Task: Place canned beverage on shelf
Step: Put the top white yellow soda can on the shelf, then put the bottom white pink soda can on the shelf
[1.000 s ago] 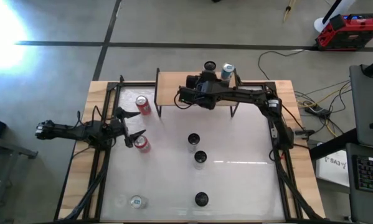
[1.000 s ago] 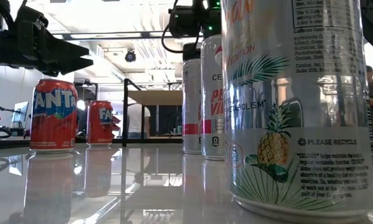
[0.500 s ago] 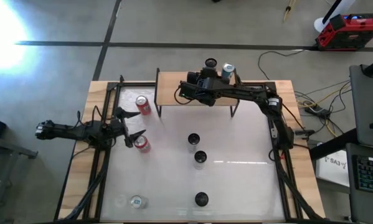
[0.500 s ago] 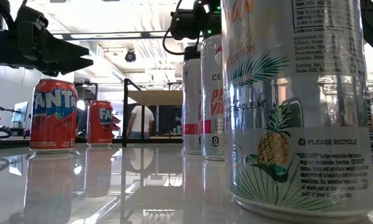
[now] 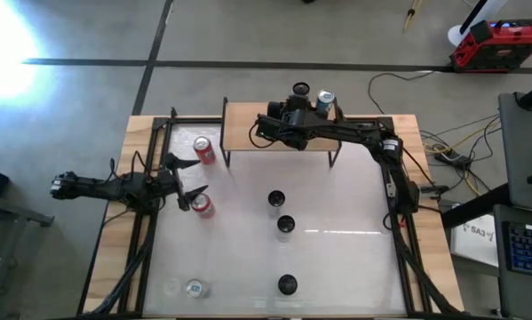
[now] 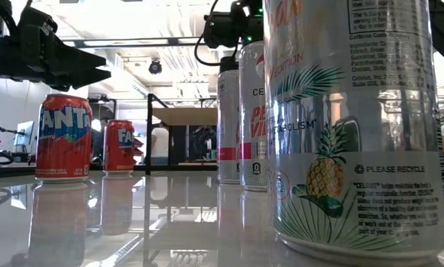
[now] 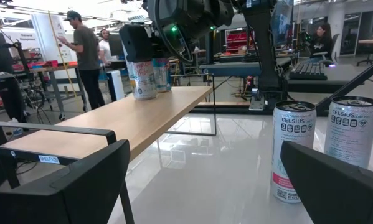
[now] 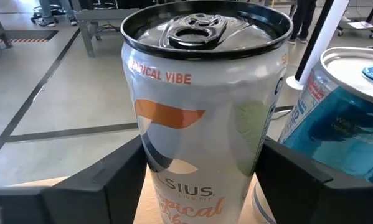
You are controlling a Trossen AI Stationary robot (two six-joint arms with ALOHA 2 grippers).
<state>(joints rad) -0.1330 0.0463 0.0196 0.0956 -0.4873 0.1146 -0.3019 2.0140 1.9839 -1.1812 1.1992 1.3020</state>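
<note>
A white Celsius "Tropical Vibe" can [image 8: 202,106] stands at the far edge of the tan shelf top [image 5: 248,132], between the fingers of my right gripper [image 5: 294,105]. It also shows in the left wrist view [image 7: 142,78]. A blue can [image 5: 324,100] stands right beside it on the shelf. My left gripper [image 5: 190,178] is open and empty at the table's left side, between two red Fanta cans [image 5: 203,149] [image 5: 202,206]. My right gripper pinches the can's side wall [image 8: 139,155] between its two fingers [image 8: 105,180], one on each side of the can's body below its top rim. The fingers come level from the table's near side. The can is upright, and its base appears to rest on the shelf top [image 7: 174,102].
Three black-topped Celsius cans [image 5: 275,200] [image 5: 286,225] [image 5: 287,284] stand in a line down the table's middle. Another can [image 5: 194,287] stands near the front left corner. People stand in the room beyond the table [image 7: 86,56].
My right gripper has shifted a little toward the table's far edge over the shelf, still shut on the can, which stays upright at about the same spot.
</note>
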